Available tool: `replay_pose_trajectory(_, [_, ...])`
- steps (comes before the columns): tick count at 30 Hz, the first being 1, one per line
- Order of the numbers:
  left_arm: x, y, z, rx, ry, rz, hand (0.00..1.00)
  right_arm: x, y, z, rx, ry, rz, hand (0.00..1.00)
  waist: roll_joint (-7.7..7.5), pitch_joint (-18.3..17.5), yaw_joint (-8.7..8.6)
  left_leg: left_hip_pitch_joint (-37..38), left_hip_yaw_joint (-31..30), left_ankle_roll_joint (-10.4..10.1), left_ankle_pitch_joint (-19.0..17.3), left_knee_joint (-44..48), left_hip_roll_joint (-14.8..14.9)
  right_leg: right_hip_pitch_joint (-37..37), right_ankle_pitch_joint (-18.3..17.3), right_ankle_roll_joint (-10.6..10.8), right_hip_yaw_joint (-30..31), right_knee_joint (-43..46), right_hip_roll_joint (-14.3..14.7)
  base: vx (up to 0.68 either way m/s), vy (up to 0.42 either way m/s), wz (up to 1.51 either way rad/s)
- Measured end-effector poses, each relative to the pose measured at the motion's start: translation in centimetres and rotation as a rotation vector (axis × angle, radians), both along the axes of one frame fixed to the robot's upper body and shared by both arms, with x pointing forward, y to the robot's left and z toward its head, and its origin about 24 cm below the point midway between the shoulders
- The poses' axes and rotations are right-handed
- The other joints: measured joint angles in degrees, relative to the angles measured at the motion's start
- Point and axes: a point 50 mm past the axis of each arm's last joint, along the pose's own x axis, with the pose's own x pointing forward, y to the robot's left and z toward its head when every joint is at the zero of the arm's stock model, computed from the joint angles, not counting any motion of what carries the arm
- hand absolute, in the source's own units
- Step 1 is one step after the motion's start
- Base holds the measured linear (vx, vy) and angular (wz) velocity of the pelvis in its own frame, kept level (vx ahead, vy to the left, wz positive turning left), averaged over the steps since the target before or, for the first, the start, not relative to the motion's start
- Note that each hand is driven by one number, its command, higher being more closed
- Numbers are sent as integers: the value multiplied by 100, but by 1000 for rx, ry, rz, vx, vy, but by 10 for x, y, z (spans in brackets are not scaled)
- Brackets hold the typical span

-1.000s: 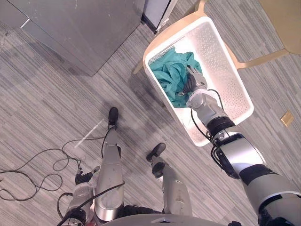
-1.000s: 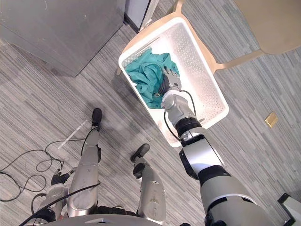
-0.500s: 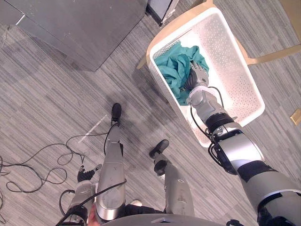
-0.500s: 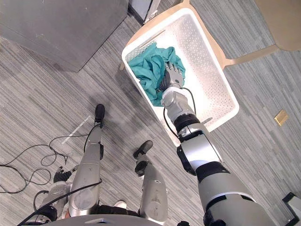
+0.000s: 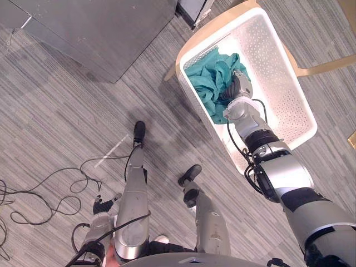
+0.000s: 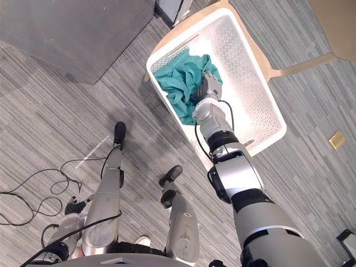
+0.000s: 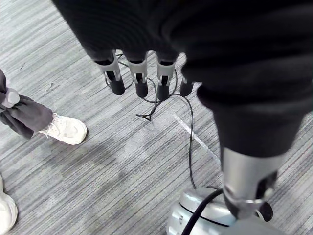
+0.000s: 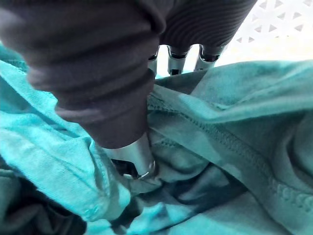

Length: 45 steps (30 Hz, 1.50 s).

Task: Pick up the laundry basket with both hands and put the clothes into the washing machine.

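Clothes not yet loaded: our right hand lies buried in them inside the basket, its grip hidden from us; our left hand hangs open.

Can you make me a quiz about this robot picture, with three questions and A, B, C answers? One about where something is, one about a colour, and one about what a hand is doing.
1. Where does the basket stand?
A. On the floor
B. On a wooden chair
C. On a bed

2. What colour is the cloth in the basket?
A. Teal
B. Red
C. Yellow

3. What is the left hand doing?
A. Holding the basket
B. Squeezing a ball
C. Hanging open, holding nothing

Answers:
1 is B, because pale wooden chair parts stick out from under the basket.
2 is A, because the bundle in the white basket is blue-green all over.
3 is C, because its fingers hang straight over the floor, far from the basket.
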Motion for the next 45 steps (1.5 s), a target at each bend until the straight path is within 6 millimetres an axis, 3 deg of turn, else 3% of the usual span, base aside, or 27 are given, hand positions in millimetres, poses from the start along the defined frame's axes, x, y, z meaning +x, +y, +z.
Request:
replay_pose_trajectory(6, [1, -3, 0, -5, -2, 3, 0, 0, -7, 2, 300, -46, -29, 100, 27, -1, 58, 1, -9, 1, 1, 0, -1, 1, -1, 0, -3, 17, -4, 0, 0, 0])
replay_pose_trajectory(16, [-3, -12, -5, -41, 20, 39, 0, -7, -12, 2, 1211, -326, -138, 100, 171, -14, 69, 16, 4, 1, 8, 0, -2, -17, -5, 3, 15, 68, -26, 0, 0, 0])
replay_pose_trajectory(20, [-3, -12, -5, -46, 20, 45, 0, -8, -8, 0, 1438, -382, -141, 100, 178, -17, 63, 22, 27, 0, 8, 0, -1, -38, -5, 3, 37, 88, -37, 0, 0, 0])
replay_pose_trajectory(32, [-4, -12, -6, -67, 22, 64, 0, -9, 4, -1, 1608, -388, 2, 100, 207, -27, 59, 22, 51, -7, 6, 0, 1, -69, -6, 3, 68, 110, -46, 0, 0, 0])
replay_pose_trajectory(39, [-5, -13, -7, -72, 36, 67, 0, -12, 26, -16, 1822, -373, 55, 100, 225, -37, 55, 111, 136, -10, 5, 0, -1, -54, -7, 3, 157, 145, -73, -2, -7, -4])
replay_pose_trajectory(45, [-7, -13, -8, -76, 47, 69, 0, -16, 36, -34, 1861, -320, 45, 100, 228, -39, 19, 167, 130, -46, -24, 0, -5, -14, -22, 7, 157, 203, -94, 0, 0, 0])
